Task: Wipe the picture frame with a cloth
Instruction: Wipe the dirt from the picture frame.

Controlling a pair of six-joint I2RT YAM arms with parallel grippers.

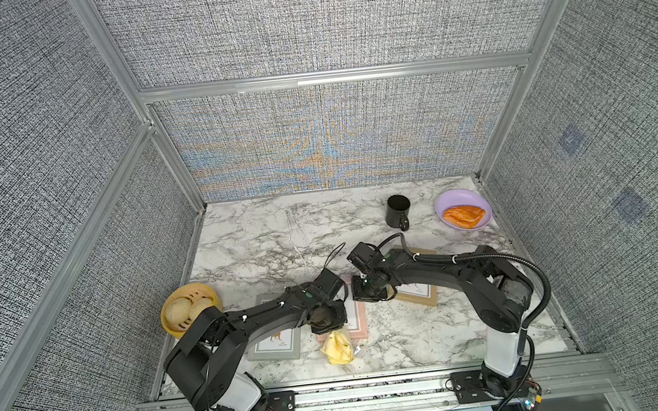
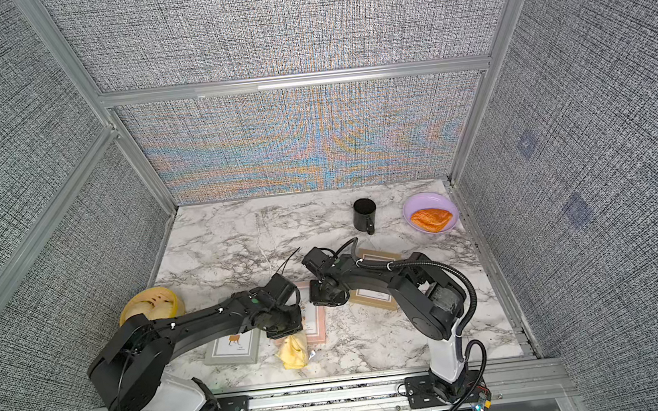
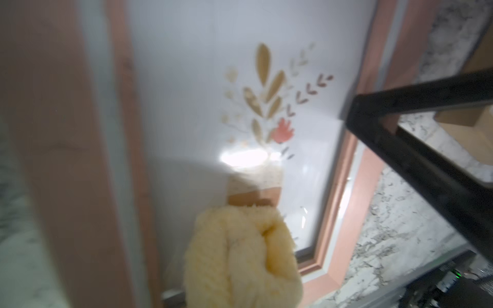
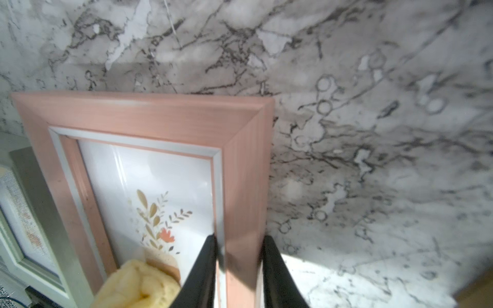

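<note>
The picture frame (image 1: 357, 323) is pink, holds a flower print (image 3: 266, 106), and lies at the table's middle near the front. My right gripper (image 4: 240, 244) is shut on its right side rail, one black finger (image 3: 426, 160) on each side of the rail. The pale-yellow cloth (image 1: 337, 348) is bunched up in my left gripper (image 1: 330, 326), which is shut on it. The bunch (image 3: 240, 256) hangs over the glass at the frame's near end, and its tail trails onto the table. The left fingers are hidden by the cloth.
A grey-green frame (image 1: 275, 343) lies left of the pink one and a tan frame (image 1: 415, 291) right of it, under my right arm. A bamboo steamer with buns (image 1: 188, 309) stands at the left edge. A black mug (image 1: 398, 211) and a purple plate (image 1: 443, 198) with a pastry stand at the back right.
</note>
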